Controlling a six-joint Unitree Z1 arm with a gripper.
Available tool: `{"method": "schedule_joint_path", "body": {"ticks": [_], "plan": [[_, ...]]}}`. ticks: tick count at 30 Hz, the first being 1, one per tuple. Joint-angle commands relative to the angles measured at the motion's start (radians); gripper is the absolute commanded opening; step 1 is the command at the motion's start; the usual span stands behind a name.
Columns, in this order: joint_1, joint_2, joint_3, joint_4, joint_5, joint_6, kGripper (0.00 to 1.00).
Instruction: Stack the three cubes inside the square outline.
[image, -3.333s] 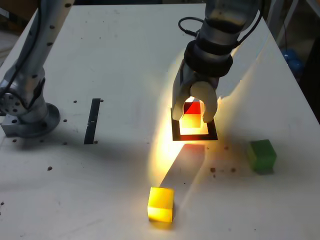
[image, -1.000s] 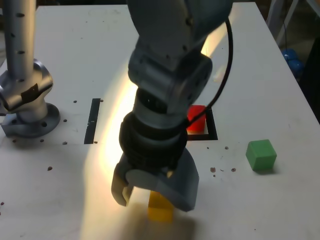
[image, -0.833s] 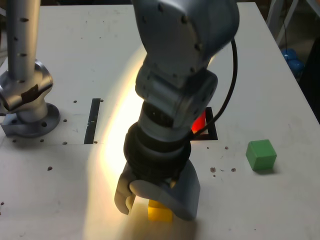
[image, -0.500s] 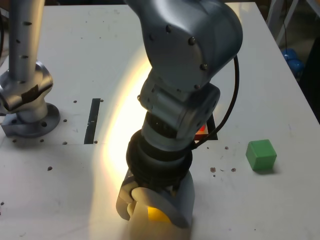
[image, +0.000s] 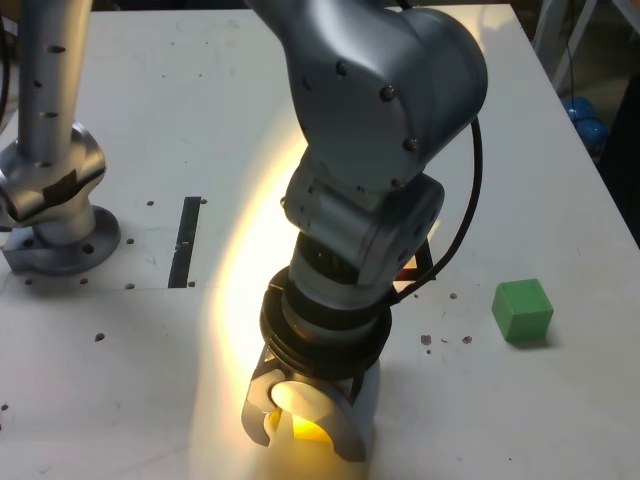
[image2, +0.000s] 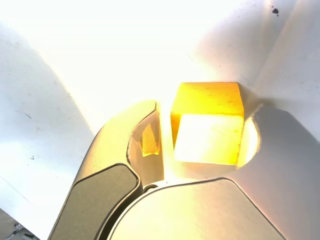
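A: Where does the gripper (image: 305, 425) sit, and how much room is there around it?

B: Low over the white table (image: 150, 120), close to the near edge in the exterior view. Its jaws stand apart, one on each side of the yellow cube (image2: 207, 122). The wrist view shows a narrow gap beside one finger (image2: 145, 137); whether the other side touches, I cannot tell.

A: And the other cubes?

B: The green cube (image: 522, 310) lies alone toward the exterior view's right, well apart from the gripper, with bare tabletop between. The red cube (image: 406, 262) is only a sliver behind the arm, at the square outline (image: 428, 262), which the arm mostly hides.

A: Anything else nearby?

B: A thin black strip (image: 186, 241) lies toward the exterior view's left, near the arm's base (image: 55, 225). Small dark specks dot the surface, and the table's right edge runs past the green cube
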Motion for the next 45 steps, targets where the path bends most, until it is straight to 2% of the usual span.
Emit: {"method": "schedule_joint_path", "body": {"ticks": [1, 9, 13, 18, 23, 32, 45], "plan": [[-0.001, 0.006, 0.002, -0.001, -0.001, -0.001, 0.35], [-0.001, 0.004, 0.001, -0.004, 0.004, -0.001, 0.35], [0.000, -0.015, 0.001, 0.014, 0.030, 0.005, 0.35], [0.026, -0.072, -0.003, 0.089, 0.074, 0.022, 0.35], [0.105, -0.127, -0.013, 0.158, 0.109, 0.085, 0.35], [0.282, -0.160, -0.058, 0.222, 0.147, 0.239, 0.35], [0.468, -0.149, -0.114, 0.231, 0.173, 0.391, 0.35]]}}
